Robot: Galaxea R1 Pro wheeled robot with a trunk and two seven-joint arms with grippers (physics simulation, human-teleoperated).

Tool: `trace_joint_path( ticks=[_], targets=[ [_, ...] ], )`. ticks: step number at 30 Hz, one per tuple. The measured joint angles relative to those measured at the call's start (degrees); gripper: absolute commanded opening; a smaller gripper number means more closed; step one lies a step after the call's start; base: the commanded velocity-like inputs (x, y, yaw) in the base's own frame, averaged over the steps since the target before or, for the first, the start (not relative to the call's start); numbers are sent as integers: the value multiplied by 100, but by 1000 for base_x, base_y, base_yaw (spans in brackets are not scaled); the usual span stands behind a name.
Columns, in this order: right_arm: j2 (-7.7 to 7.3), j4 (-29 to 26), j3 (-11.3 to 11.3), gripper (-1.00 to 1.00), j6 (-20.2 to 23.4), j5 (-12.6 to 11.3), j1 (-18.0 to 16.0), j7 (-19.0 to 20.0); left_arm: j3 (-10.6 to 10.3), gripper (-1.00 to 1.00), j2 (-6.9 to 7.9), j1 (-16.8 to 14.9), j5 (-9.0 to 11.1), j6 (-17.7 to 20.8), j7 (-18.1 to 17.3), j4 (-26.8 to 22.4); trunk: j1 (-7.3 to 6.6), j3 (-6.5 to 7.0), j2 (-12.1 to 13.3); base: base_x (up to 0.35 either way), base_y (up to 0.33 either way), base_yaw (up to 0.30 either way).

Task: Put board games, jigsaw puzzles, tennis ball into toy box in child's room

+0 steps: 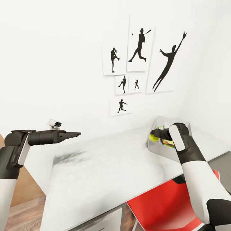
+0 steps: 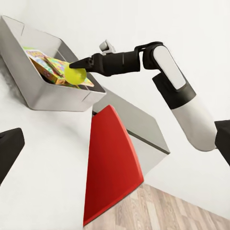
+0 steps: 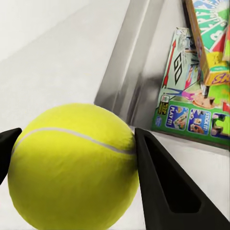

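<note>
Tennis ball sits closest to the right wrist camera, yellow-green with a pale seam, clamped between the two dark fingers of the right gripper. Ball is in contact with both fingers, one on each side.

Beyond the ball, the toy box stands on the pale grey surface. Inside it lie colourful board games, green-edged, one overlapping another. In the left wrist view the ball is held at the rim of the toy box, over the open bin; whether it touches the contents cannot be told.

Head view: right gripper reaches to the toy box near the far right of the surface, ball at its tip. Left gripper hangs in the air above the left part of the surface, well apart from the box, fingers wide apart and holding nothing.

Red chair is tucked under the surface edge beside the right arm. Black baseball-player prints are on the white wall behind. Wood-plank floor shows at lower left.
</note>
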Motion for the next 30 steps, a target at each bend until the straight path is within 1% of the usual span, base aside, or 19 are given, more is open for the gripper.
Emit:
trace_joint_path(
  ticks=[6, 11, 21, 26, 30],
  targets=[
    [0, 0, -8, -100, 0, -3, 8, 6, 0, 100, 1, 2, 1, 0, 0, 4, 0, 0, 0, 23, -31, 0],
    [0, 0, -13, -100, 0, -2, 8, 7, 0, 100, -1, 1, 2, 0, 0, 5, -1, 0, 0, 90, -75, 0],
    [0, 0, -14, -100, 0, 0, 8, 14, 16, 100, 6, 3, 5, 0, -1, 9, 0, 0, 0, 94, -6, 0],
    [1, 7, -12, -100, -10, 9, 8, 1, 14, 100, 2, 3, 10, 0, 0, 10, 0, 0, 0, 31, -139, 0],
    [-6, 19, -13, -100, -12, 28, 8, -1, 9, 100, 0, 3, 5, 0, 0, 9, 0, 0, 0, 12, -48, 0]
  ],
)
